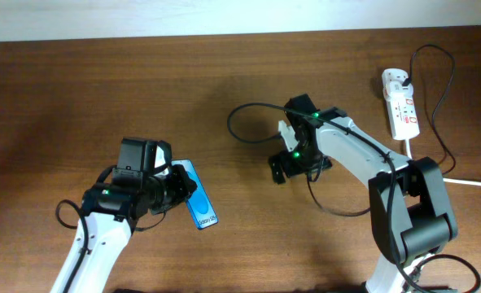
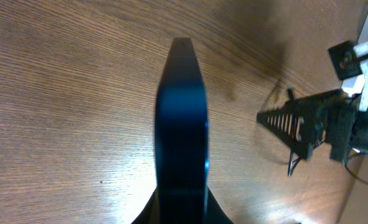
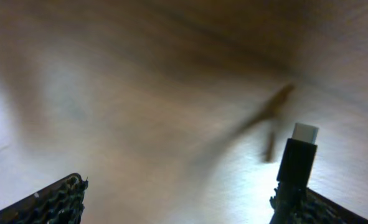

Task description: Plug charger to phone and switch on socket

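Left gripper [image 1: 181,189]: I have it clamped on the phone [image 1: 202,205], toward the front-left of the table [image 1: 77,89], blue screen showing to the overhead camera.
Right gripper [image 1: 283,168]: over the table's middle, fingers [image 3: 53,200] spread wide apart.
Charger [image 3: 296,162]: the connector tip stands against one right-gripper finger; its black cable loops across the table in front and to the right of the gripper.
Socket [image 1: 403,110]: lies by the table's far right corner, well apart from the phone.

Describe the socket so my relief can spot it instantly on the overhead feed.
Go to the table's upper right corner in the overhead view. The socket is the short white bar lying there. Unlike the white cord nearby, it carries red markings.
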Controlling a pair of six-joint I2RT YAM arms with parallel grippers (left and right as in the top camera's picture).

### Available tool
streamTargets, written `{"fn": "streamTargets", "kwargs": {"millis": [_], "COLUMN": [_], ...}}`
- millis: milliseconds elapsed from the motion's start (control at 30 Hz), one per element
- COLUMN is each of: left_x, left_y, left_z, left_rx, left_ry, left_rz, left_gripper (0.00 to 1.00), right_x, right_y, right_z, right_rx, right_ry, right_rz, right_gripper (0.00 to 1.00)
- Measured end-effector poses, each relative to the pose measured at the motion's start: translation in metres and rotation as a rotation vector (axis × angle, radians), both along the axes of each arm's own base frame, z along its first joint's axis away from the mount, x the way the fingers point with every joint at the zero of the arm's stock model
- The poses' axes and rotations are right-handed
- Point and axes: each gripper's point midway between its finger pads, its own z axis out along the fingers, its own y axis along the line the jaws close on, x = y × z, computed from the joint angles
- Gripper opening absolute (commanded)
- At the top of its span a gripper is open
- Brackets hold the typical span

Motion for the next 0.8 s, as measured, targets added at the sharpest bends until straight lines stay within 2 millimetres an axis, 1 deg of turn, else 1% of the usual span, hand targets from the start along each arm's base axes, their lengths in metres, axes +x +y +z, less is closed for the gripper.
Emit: {"fn": "streamTargets", "kwargs": {"millis": [67, 100, 133, 200, 267, 333, 433, 467, 533, 567, 600, 633, 667, 700, 733, 767, 800], "left_x": [0.0, 0.0, 0.0, 0.0, 0.0, 0.0, 0.0, 0.0, 0.0, 0.0, 0.0, 0.0, 0.001, 0.002, 0.002, 0.002, 0.002], "left_y": [0.0, 0.0, 0.0, 0.0, 0.0, 0.0, 0.0, 0.0, 0.0, 0.0, 0.0, 0.0, 0.0, 0.0, 0.0, 0.0, 0.0], "left_z": [0.0, 0.0, 0.0, 0.0, 0.0, 0.0, 0.0, 0.0, 0.0, 0.0, 0.0, 0.0, 0.001, 0.001, 0.001, 0.001, 0.001], "left_rx": [0.0, 0.0, 0.0, 0.0, 0.0, 0.0, 0.0, 0.0, 0.0, 0.0, 0.0, -0.001, -0.001, -0.001, 0.0, 0.001, 0.001], "left_ry": [0.0, 0.0, 0.0, 0.0, 0.0, 0.0, 0.0, 0.0, 0.0, 0.0, 0.0, -0.002, -0.004, -0.009, -0.01, -0.01, -0.012], "left_rz": [0.0, 0.0, 0.0, 0.0, 0.0, 0.0, 0.0, 0.0, 0.0, 0.0, 0.0, 0.0, 0.0, 0.001, 0.001, 0.001, 0.001], "left_gripper": [0.0, 0.0, 0.0, 0.0, 0.0, 0.0, 0.0, 0.0, 0.0, 0.0, 0.0, 0.0, 0.0, 0.0, 0.0, 0.0, 0.0], "right_x": [0.018, 0.024, 0.038, 0.057, 0.073, 0.078, 0.09, 0.094, 0.097, 0.094, 0.087, 0.073, 0.052, 0.038, 0.02, 0.016, 0.015], "right_y": [-0.008, -0.009, -0.003, 0.01, 0.023, 0.029, 0.035, 0.034, 0.023, 0.019, 0.019, 0.024, 0.038, 0.048, 0.054, 0.058, 0.059], "right_z": [-0.001, 0.0, 0.001, 0.006, 0.014, 0.021, 0.042, 0.049, 0.054, 0.052, 0.049, 0.045, 0.046, 0.052, 0.069, 0.084, 0.09], "right_rx": [-0.057, -0.067, -0.043, -0.035, -0.127, -0.193, -0.318, -0.379, -0.45, -0.462, -0.443, -0.385, -0.284, -0.216, -0.161, -0.136, -0.128], "right_ry": [-0.082, -0.109, -0.165, -0.264, -0.395, -0.457, -0.57, -0.607, -0.624, -0.595, -0.55, -0.466, -0.346, -0.273, -0.181, -0.163, -0.16], "right_rz": [-0.008, -0.014, -0.021, -0.006, 0.039, 0.069, 0.139, 0.169, 0.188, 0.199, 0.218, 0.25, 0.306, 0.339, 0.371, 0.38, 0.379], "right_gripper": [0.99, 0.98, 0.98, 0.98, 0.98, 0.98, 0.98, 0.98, 0.98, 0.98, 0.98, 0.98, 0.98, 0.98, 0.98, 0.98, 0.98]}}
